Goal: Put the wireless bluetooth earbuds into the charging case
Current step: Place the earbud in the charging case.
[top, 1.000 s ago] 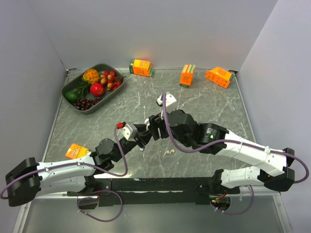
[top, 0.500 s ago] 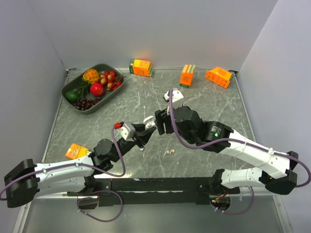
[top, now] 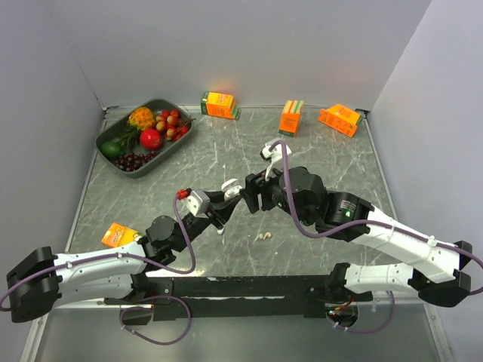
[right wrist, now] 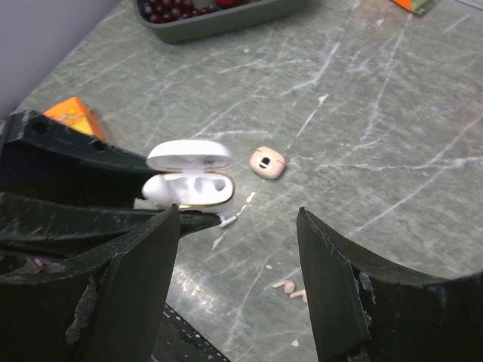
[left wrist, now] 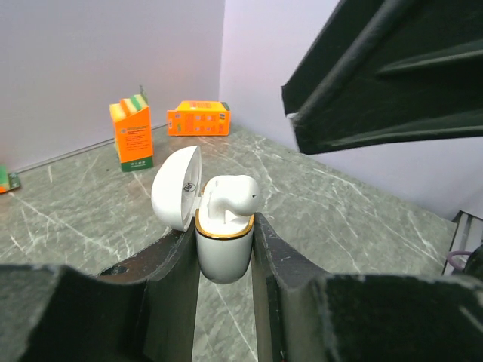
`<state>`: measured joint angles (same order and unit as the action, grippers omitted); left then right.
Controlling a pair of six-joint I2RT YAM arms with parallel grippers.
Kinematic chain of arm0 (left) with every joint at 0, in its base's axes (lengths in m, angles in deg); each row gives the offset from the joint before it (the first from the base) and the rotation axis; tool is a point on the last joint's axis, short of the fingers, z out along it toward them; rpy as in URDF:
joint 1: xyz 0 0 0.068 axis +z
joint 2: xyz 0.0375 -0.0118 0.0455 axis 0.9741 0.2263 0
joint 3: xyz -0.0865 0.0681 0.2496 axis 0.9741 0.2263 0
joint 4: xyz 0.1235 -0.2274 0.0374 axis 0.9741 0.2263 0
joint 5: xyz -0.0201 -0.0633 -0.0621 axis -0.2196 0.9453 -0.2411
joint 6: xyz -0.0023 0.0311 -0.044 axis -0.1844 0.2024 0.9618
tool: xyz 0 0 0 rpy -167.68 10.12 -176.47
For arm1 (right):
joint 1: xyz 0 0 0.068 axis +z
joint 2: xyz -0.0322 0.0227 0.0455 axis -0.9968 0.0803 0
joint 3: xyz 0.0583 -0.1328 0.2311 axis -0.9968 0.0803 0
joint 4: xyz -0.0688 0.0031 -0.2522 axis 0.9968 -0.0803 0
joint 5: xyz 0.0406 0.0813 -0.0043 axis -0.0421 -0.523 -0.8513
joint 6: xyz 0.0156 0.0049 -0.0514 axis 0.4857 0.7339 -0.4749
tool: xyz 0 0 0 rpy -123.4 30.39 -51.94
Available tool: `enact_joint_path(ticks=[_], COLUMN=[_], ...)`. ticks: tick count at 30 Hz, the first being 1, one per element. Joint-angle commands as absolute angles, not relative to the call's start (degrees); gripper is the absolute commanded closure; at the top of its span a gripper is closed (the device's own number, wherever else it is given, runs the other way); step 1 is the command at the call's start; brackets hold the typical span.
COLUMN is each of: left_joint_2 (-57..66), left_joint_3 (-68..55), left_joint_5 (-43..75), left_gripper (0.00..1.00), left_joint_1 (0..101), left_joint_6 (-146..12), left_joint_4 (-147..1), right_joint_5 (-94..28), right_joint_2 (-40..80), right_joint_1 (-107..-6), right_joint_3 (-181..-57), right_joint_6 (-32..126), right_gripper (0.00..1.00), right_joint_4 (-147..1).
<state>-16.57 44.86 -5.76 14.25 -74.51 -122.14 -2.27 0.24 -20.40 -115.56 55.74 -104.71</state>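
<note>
My left gripper (left wrist: 224, 230) (top: 226, 197) is shut on a white charging case (left wrist: 223, 256) (right wrist: 192, 190) (top: 229, 185), held upright above the table with its lid open. One white earbud (left wrist: 232, 194) (right wrist: 157, 193) sits in the case; the other socket shows empty in the right wrist view. My right gripper (right wrist: 238, 217) (top: 247, 194) hangs open just right of the case with nothing between its fingers. Two pale-beige earbuds (right wrist: 291, 289) (top: 263, 236) lie side by side on the table. A thin white stemmed earbud (right wrist: 230, 220) (top: 220, 231) lies on the table below the case.
A small beige case (right wrist: 267, 162) lies closed on the table beyond the held case. A green tray (top: 124, 167) of fruit stands at the back left. Orange juice cartons stand along the back (top: 219, 105) (top: 290, 117) (top: 339, 119), and one (top: 119, 234) lies by the left arm.
My right gripper has drawn back to the right, away from the case. The left gripper has stayed shut on the case and barely moved.
</note>
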Motion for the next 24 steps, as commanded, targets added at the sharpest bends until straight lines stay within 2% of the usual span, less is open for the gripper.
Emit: enact_joint_path(ticks=[1,24], left_joint_2=[-15.73,-17.31], left_joint_3=[42.3,42.65], left_joint_5=[-8.04,-3.47], left_gripper=[0.99,0.99], left_joint_1=[13.99,14.08], left_joint_6=[-73.58,-73.49], left_joint_4=[-124.07,-123.8], right_joint_5=[-6.26,-4.16], right_joint_2=[-0.62,3.78], right_joint_1=[-20.27,-20.44], right_joint_3=[-114.59,-116.43], right_joint_6=[54.56,54.82], right_gripper=[0.29,0.28], right_joint_4=[-102.1,-103.16])
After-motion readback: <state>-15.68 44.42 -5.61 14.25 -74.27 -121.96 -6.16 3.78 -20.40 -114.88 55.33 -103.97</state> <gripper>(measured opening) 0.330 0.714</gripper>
